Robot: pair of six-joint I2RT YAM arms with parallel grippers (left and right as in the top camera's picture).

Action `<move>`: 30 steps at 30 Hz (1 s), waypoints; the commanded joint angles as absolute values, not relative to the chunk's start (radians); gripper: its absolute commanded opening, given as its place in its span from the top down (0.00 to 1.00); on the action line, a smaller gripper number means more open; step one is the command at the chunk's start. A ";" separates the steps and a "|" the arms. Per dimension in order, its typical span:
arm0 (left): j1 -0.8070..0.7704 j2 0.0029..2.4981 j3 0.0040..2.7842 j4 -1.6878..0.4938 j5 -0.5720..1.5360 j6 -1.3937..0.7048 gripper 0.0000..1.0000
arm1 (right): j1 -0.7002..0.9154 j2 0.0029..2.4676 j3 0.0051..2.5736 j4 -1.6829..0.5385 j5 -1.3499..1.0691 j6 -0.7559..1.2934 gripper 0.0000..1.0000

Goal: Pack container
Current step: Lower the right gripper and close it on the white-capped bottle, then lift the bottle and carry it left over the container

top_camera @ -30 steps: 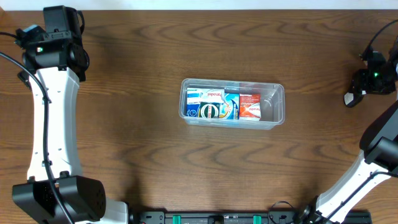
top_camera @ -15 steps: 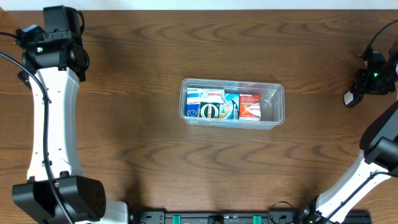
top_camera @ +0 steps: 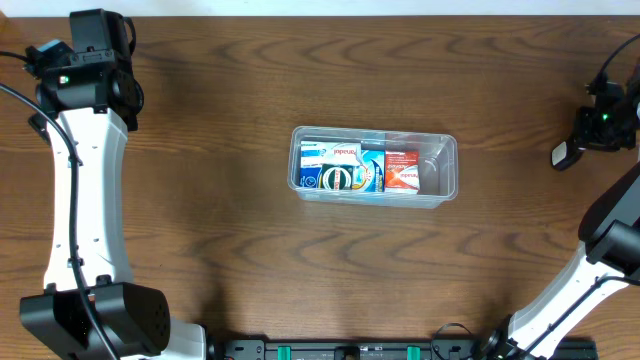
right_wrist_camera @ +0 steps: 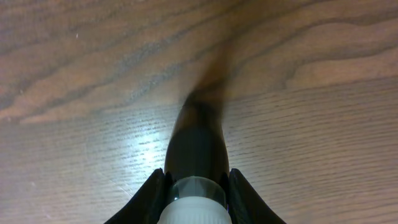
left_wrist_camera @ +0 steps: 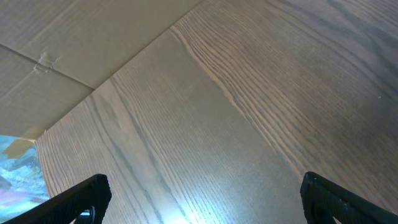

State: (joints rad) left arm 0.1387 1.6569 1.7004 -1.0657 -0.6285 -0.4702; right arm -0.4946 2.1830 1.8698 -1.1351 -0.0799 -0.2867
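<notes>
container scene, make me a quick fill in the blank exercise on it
The container sits in the ___ of the table.
The red box lies ___ the container.
The right gripper is shut on a dark bottle with a ___ cap.
The left gripper is ___, nothing between its fingers.
Missing words: middle; inside; white; open.

Overhead looks straight down over the whole table [top_camera: 220,200] — each wrist view sits close above that same wood.
</notes>
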 commanded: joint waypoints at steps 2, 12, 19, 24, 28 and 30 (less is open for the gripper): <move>0.141 1.658 1.699 -1.065 -0.640 -0.465 0.02 | -0.450 2.153 1.890 -1.143 -0.138 -0.213 0.78; 0.141 1.658 1.699 -1.065 -0.640 -0.465 0.02 | -0.265 1.995 2.032 -1.272 -0.146 -0.194 0.77; 0.141 1.658 1.699 -1.065 -0.640 -0.465 0.02 | -0.120 1.828 2.065 -1.302 -0.146 -0.071 0.79; 0.141 1.658 1.699 -1.065 -0.640 -0.465 0.02 | -0.005 1.795 2.064 -1.349 -0.146 -0.033 0.80; 0.141 1.658 1.699 -1.065 -0.640 -0.465 0.02 | 0.086 1.807 2.040 -1.380 -0.145 -0.011 0.79; 0.141 1.658 1.699 -1.065 -0.640 -0.465 0.02 | 0.125 1.807 2.011 -1.366 -0.133 -0.006 0.79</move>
